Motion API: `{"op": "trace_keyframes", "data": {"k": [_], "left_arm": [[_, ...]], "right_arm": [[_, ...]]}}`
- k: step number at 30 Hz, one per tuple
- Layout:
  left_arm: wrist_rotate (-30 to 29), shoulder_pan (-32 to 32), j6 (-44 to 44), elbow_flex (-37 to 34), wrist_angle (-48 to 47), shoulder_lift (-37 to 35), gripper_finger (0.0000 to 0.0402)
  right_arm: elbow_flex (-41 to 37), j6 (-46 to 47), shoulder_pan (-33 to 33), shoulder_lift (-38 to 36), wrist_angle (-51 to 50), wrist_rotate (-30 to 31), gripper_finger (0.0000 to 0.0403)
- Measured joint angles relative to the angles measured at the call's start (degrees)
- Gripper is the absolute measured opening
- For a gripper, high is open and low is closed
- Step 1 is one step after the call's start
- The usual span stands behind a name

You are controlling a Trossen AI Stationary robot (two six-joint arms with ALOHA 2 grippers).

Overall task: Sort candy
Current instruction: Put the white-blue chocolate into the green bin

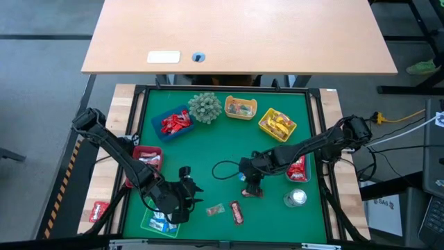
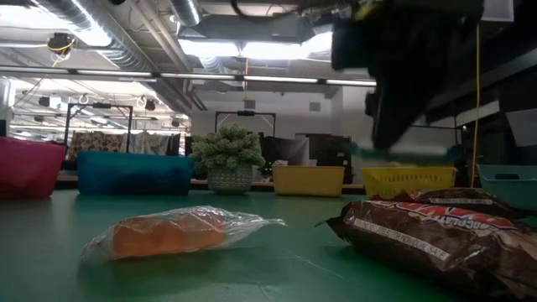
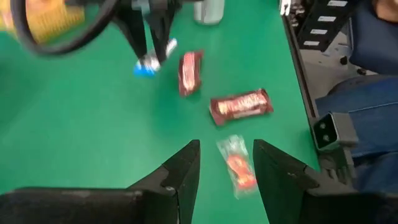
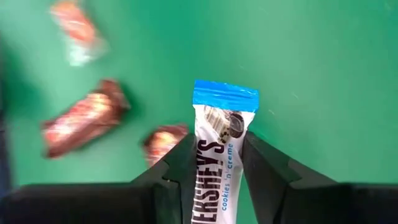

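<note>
The right gripper (image 4: 214,177) has its jaws clenched on a blue-white candy bar (image 4: 214,149), which pokes out beyond them. The left gripper (image 3: 227,171) hangs released over an orange candy (image 3: 239,168) on the green surface (image 3: 74,124).

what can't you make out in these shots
- Red tray: high view, the left arm covers part of it; the wrappers inside are too small to name.
- Green tray: high view, the left gripper hides part of it.
- Hershey's cookies 'n' creme bar: right wrist view, its lower end is cut off by the frame edge between the right gripper's fingers.
- Brown bar: low view, blurred, label unreadable.
</note>
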Motion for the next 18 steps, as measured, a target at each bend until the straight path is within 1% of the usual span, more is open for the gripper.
{"op": "trace_keyframes", "data": {"k": [3,7,10,12,15,18], "left_arm": [[-2.55,0.00,7.97,0.00,3.27,0.00,0.0135],[-5.96,0.12,21.13,0.00,8.69,0.00,0.0135],[-6.45,0.54,30.11,0.00,12.64,0.00,0.0135],[-6.47,0.98,34.47,0.00,15.00,0.00,0.0135],[-6.51,1.74,39.09,0.00,17.43,0.00,0.0135],[-6.54,2.31,43.68,0.00,19.39,0.00,0.0135]], "right_arm": [[3.12,-2.50,0.00,-0.04,0.01,-3.69,0.0112],[7.42,-4.57,0.00,-0.07,-0.07,-9.74,0.0112],[10.76,-5.59,0.00,-0.09,-0.06,-14.48,0.0112],[12.81,-5.61,0.00,-0.13,-0.08,-17.02,0.0112],[15.61,-5.61,0.00,-0.13,-0.12,-18.81,0.0113],[18.16,-5.59,0.00,-0.13,-0.10,-19.30,0.0113]]}}
